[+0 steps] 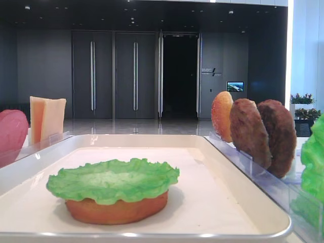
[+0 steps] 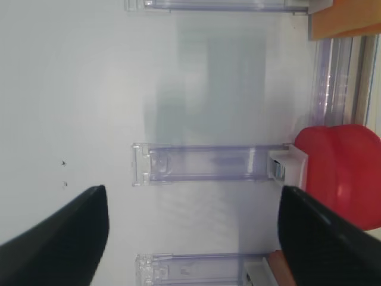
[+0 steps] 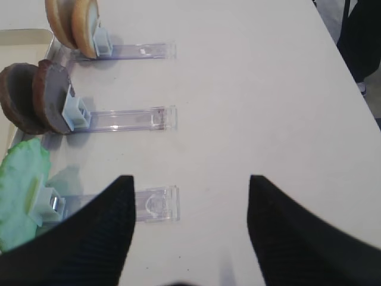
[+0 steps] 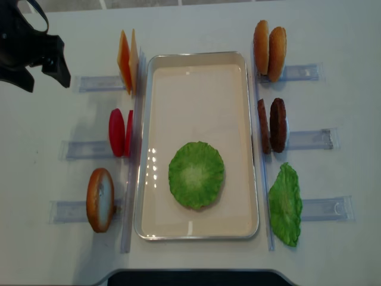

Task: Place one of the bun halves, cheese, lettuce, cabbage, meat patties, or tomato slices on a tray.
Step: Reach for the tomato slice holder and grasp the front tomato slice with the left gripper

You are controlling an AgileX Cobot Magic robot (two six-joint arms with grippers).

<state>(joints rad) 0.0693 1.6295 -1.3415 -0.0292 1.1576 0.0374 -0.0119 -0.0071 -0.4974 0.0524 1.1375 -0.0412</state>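
Tray far half bare; lettuce fills near half. Upright meat patties and tomato slices flank long rims.

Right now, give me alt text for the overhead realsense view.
A cream tray holds a lettuce leaf. Left racks hold cheese, tomato slices, a bun; right racks hold buns, patties, lettuce.

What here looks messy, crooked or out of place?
Little stands out. The lettuce on the right leans flat over its rack rather than standing upright like the meat patties. On the tray, a lettuce leaf sits neatly on a bun half.
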